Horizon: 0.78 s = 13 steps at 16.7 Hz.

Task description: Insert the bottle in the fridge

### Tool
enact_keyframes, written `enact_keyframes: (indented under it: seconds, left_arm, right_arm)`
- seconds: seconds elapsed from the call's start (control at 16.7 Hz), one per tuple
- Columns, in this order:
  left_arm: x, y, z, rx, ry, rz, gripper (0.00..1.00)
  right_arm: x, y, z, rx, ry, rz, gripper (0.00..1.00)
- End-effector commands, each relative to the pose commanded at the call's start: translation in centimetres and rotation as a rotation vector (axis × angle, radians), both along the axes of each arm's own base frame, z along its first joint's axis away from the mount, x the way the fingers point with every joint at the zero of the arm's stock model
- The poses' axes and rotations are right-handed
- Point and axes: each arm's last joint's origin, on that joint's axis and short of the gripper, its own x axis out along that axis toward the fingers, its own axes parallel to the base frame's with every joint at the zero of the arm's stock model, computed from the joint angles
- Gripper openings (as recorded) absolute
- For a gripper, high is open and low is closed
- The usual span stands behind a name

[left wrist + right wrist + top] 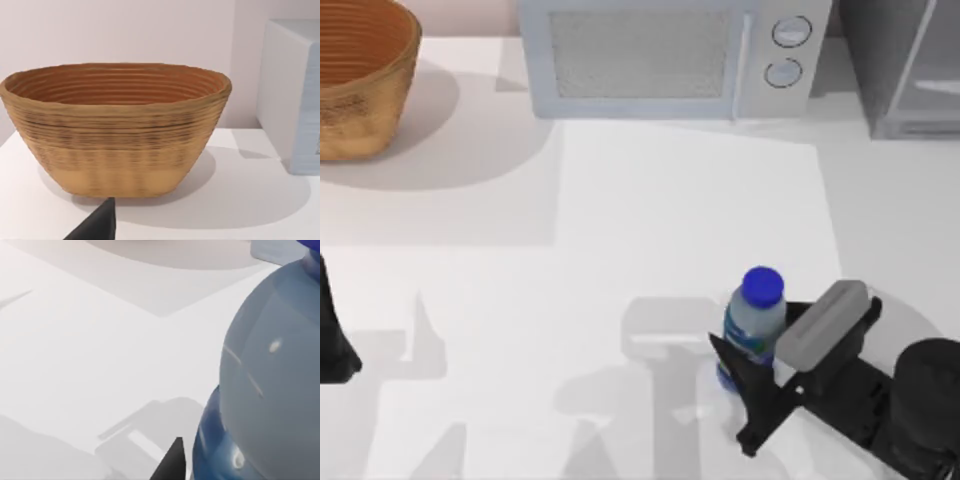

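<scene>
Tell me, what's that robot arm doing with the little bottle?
The right end effector is at the small clear plastic bottle with the bright blue cap, which stands upright on the white table, near its right front. The dark grey fridge waits at the far right corner, beside the white microwave. The left arm is parked at the left edge.

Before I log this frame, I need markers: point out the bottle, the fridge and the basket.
bottle point(752, 322): top view, on its clear body.
fridge point(905, 60): top view, on its frame.
basket point(120, 145): left wrist view, on its outer wall.
</scene>
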Motion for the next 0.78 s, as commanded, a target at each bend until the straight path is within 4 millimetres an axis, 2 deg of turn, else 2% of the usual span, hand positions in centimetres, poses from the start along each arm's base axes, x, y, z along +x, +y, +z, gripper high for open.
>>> enact_keyframes:
  seconds: [0.18,0.24,0.78]
  left_arm:
    - [0.00,0.00,0.00,0.000,0.000,0.000,1.00]
    - [0.00,0.00,0.00,0.000,0.000,0.000,1.00]
    - [0.00,0.00,0.00,0.000,0.000,0.000,1.00]
  right_arm:
    - [0.00,0.00,0.00,0.000,0.000,0.000,0.03]
    - [0.00,0.00,0.00,0.000,0.000,0.000,0.01]
    - [0.02,-0.08,0.02,0.000,0.001,-0.002,0.01]
